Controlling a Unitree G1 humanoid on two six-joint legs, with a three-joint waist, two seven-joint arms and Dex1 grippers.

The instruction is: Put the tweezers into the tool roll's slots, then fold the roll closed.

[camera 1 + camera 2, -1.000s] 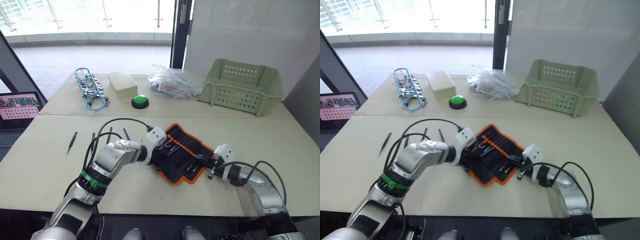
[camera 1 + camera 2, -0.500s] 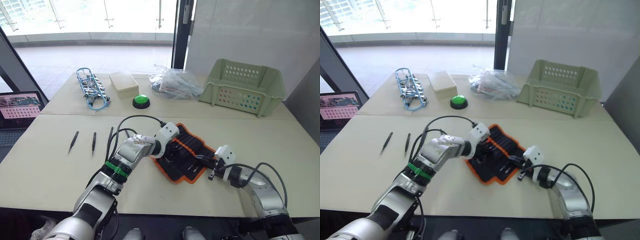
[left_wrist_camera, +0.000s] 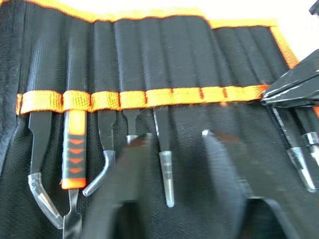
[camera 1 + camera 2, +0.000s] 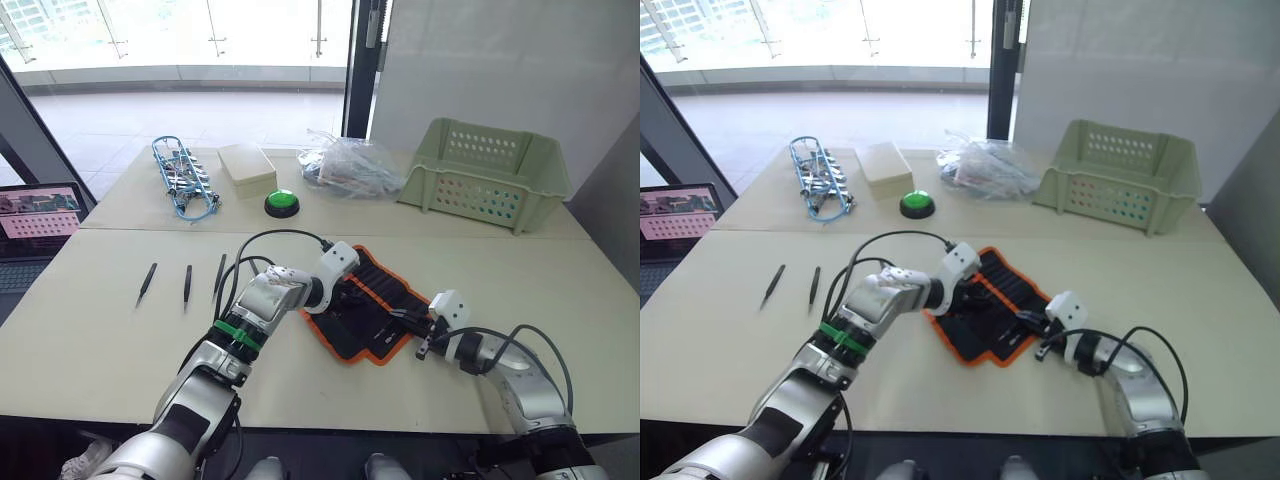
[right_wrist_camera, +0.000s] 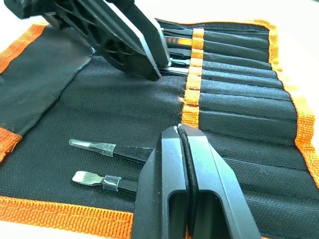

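Left wrist view: tool roll point(image 3: 164, 45) open, slots point(image 3: 149, 94) holding tools; left tool point(image 3: 172, 139) released; right tool point(image 5: 180, 130) clenched.

You're in lab or office test space: beige bench point(image 4: 90, 340), laptop point(image 4: 38, 215) off its left edge, green button point(image 4: 282, 203) near far edge, glass wall point(image 4: 180, 40) behind.

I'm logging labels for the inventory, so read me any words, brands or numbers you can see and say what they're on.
No text can be read.
Laptop: its screen shows pink panels, too small to read.
Tool roll: no label or brand shows, only orange edging.
Orange-handled tool in the roll: chevron marks, no letters.
Basket, green button, beige box: no writing shows.
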